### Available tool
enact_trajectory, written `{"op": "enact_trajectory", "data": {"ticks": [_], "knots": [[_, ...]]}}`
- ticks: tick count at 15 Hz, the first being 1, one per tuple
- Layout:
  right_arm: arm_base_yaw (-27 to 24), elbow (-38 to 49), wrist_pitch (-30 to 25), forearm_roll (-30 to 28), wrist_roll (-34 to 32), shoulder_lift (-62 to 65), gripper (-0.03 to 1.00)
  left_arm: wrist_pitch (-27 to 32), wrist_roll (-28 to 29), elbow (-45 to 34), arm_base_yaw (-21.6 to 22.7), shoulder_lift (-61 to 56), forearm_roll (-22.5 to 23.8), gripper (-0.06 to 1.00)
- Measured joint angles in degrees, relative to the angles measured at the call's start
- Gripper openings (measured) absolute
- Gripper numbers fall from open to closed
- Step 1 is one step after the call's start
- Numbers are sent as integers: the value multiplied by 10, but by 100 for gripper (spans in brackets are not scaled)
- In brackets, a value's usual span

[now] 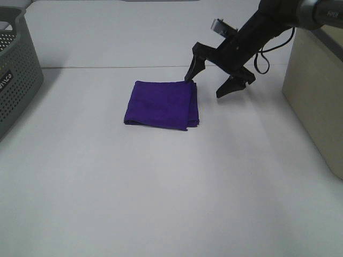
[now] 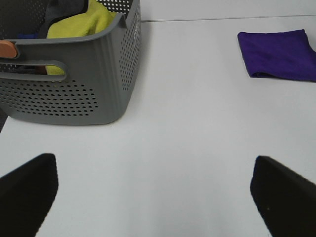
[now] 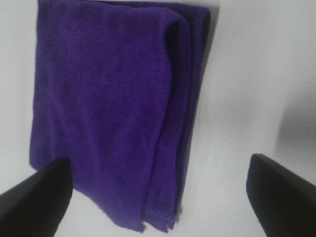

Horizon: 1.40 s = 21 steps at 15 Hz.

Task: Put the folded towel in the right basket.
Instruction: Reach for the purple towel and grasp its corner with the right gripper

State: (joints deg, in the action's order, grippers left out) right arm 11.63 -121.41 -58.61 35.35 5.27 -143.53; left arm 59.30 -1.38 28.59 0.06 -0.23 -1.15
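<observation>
The folded purple towel (image 1: 162, 104) lies flat on the white table, left of centre. My right gripper (image 1: 206, 84) is open and hovers just above the towel's far right corner, one fingertip over the corner and the other over bare table to the right. In the right wrist view the towel (image 3: 113, 113) fills the space ahead of the open gripper (image 3: 158, 197). The right basket (image 1: 316, 91), beige, stands at the right edge. My left gripper (image 2: 155, 197) is open and empty over bare table; the towel (image 2: 279, 54) shows far from it.
A grey perforated basket (image 1: 16, 75) stands at the left edge; the left wrist view shows the basket (image 2: 74, 74) holding yellow and dark cloths. The white table (image 1: 161, 187) stretches across the front.
</observation>
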Motion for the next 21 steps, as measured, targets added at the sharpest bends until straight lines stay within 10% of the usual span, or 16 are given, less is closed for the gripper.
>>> {"op": "enact_trajectory", "data": {"ticks": [21], "knots": [[36, -13, 69, -26, -19, -43, 85, 0, 0, 0, 0, 0, 0, 99]]}}
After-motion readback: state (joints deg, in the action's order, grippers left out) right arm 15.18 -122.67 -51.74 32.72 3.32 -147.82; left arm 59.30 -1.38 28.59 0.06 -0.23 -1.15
